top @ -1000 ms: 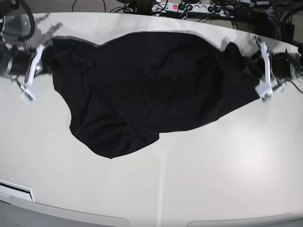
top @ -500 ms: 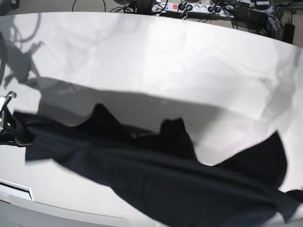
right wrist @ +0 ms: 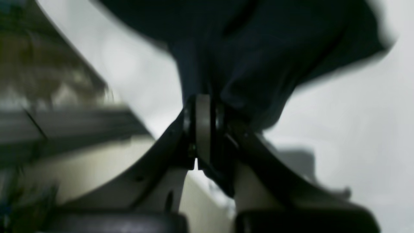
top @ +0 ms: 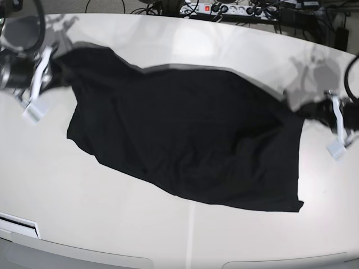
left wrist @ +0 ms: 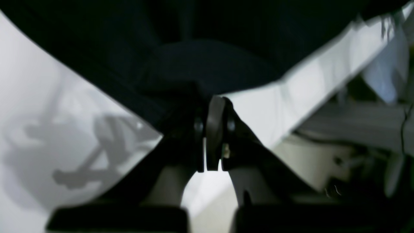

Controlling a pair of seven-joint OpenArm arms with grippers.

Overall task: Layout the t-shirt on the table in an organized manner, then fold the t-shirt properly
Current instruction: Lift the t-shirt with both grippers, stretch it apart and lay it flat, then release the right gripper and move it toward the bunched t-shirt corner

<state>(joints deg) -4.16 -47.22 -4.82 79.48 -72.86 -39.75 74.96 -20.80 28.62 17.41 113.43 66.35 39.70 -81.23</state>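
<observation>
Both grippers are clamped shut on the shirt (top: 190, 134): the left gripper (top: 320, 109) pinches one corner, the right gripper (top: 56, 70) the opposite one. Half a second ago the cloth hung low in the base view; now it is held spread out above the table (top: 112, 224), stretched between them, black, faintly rippled. Wrist views, blurred, show fabric caught in each closed jaw pair.
</observation>
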